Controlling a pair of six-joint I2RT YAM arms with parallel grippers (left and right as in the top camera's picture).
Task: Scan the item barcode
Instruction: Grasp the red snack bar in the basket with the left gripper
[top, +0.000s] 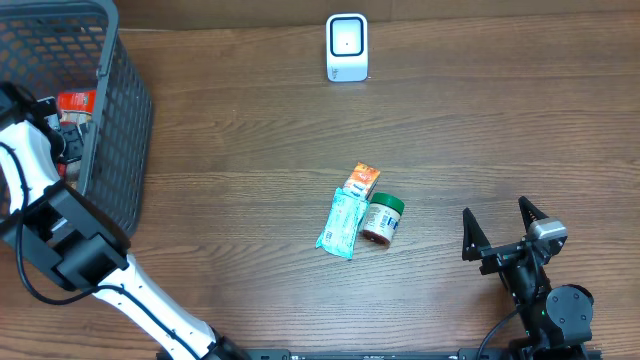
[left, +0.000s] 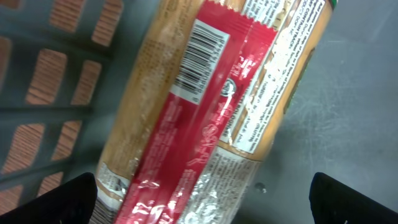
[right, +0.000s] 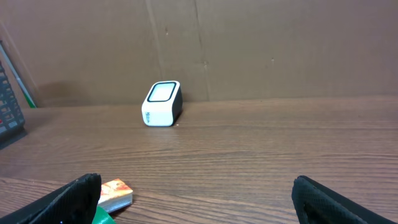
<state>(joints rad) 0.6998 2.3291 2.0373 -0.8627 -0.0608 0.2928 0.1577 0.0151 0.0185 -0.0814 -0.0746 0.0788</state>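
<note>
A red wrapped packet (left: 205, 118) lies on top of tan packaged items in the grey basket (top: 120, 120), its barcode (left: 200, 56) facing up. My left gripper (left: 205, 208) hangs open right above the packet, one finger on each side, not touching it. The white scanner (top: 347, 47) stands at the table's far edge, also seen as the scanner (right: 161, 103) in the right wrist view. My right gripper (top: 503, 232) stands open and empty near the front right of the table.
In the middle of the table lie an orange box (top: 362, 180), a teal pouch (top: 340, 224) and a green-lidded jar (top: 382, 218), close together. The basket's mesh wall (left: 56, 74) rises left of the packet. A brown wall (right: 249, 43) backs the table.
</note>
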